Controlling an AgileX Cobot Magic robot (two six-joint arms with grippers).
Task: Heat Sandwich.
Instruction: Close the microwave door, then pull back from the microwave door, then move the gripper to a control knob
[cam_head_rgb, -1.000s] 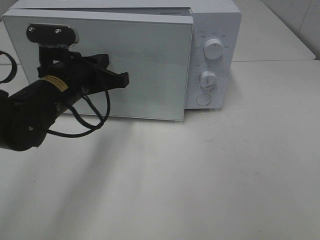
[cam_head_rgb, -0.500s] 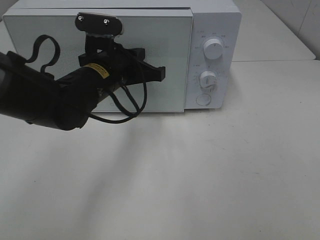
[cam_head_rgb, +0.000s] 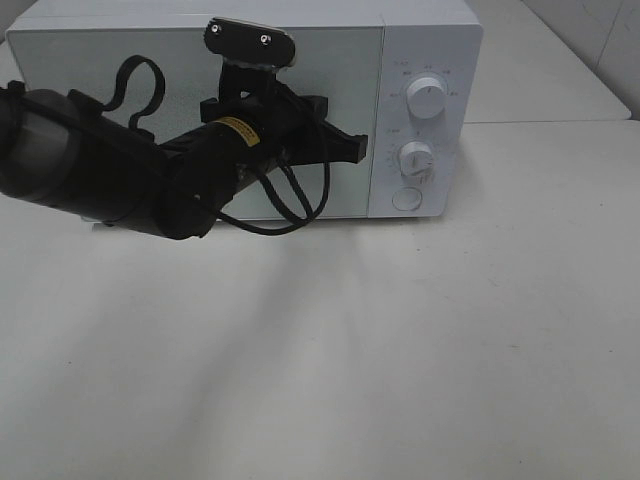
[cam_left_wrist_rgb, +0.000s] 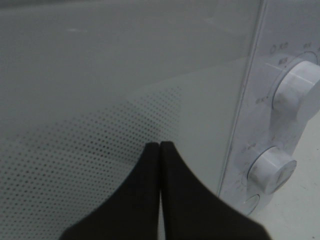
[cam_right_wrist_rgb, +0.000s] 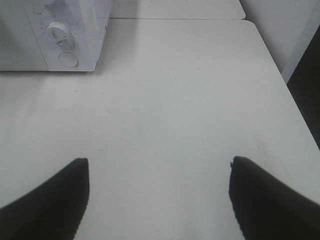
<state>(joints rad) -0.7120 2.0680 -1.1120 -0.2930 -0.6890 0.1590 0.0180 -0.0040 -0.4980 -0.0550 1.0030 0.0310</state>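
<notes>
The sandwich is out of view in every frame. The white microwave (cam_head_rgb: 430, 40) stands at the back of the table with its glass door (cam_head_rgb: 340, 70) flush against the front. My left gripper (cam_head_rgb: 358, 150) is shut, holds nothing, and its tips rest at the door's right edge, beside the control panel. The left wrist view shows the shut gripper (cam_left_wrist_rgb: 159, 146) against the dotted door glass (cam_left_wrist_rgb: 100, 75). My right gripper (cam_right_wrist_rgb: 159, 162) hovers open over bare table to the right of the microwave (cam_right_wrist_rgb: 85, 30), with nothing between its fingers.
The control panel carries an upper knob (cam_head_rgb: 427, 99), a lower knob (cam_head_rgb: 416, 158) and a round button (cam_head_rgb: 407, 199). The white table (cam_head_rgb: 400, 350) spreads in front. Its right edge (cam_right_wrist_rgb: 295, 100) drops to a dark gap.
The microwave door has swung from ajar to fully closed as my left gripper moved right and toward the microwave along it. The right gripper has not moved.
</notes>
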